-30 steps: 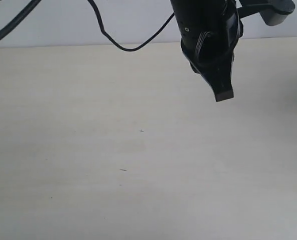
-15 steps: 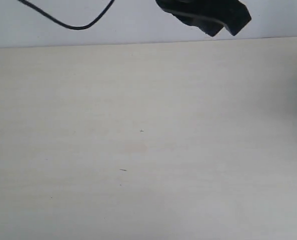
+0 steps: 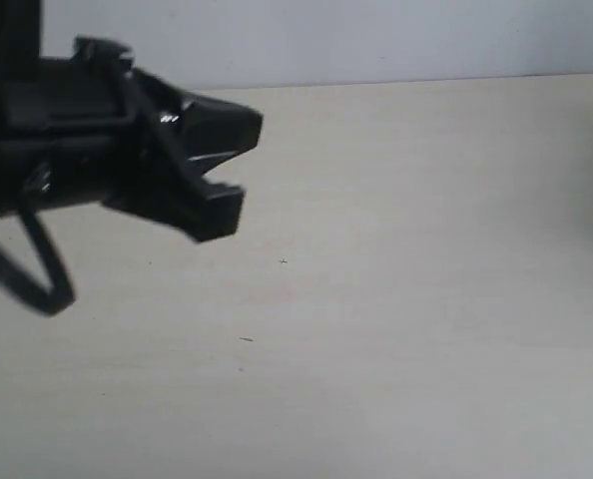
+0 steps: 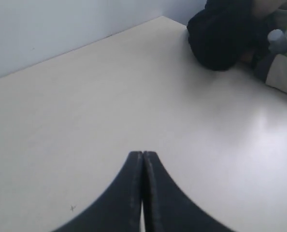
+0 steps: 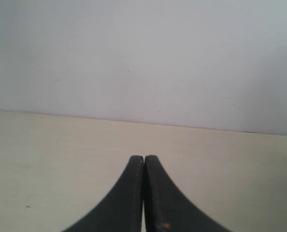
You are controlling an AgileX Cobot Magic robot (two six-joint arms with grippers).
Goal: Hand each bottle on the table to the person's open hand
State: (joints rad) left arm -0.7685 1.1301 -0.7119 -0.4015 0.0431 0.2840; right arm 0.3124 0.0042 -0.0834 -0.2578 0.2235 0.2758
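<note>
Black two-fingered left pincer (image 4: 143, 154): tips pressed together, nothing between. Right pincer (image 5: 144, 157): likewise closed and empty. Broad pale beige tabletop (image 3: 406, 299): no clear plastic bottles near either pincer. Black sleeve-like mass (image 4: 223, 36) well ahead of left pincer; bottles, open hand and contents indistinct there. Handover probably finished.

Plain wall (image 5: 143, 53), seemingly pale grey

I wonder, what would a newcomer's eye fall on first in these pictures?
A big black pincer juts in from the left of the exterior view, over the pale table. In the left wrist view, a dark-clothed shape sits at the table's corner, what looks like a greyish bottle top beside it.
</note>
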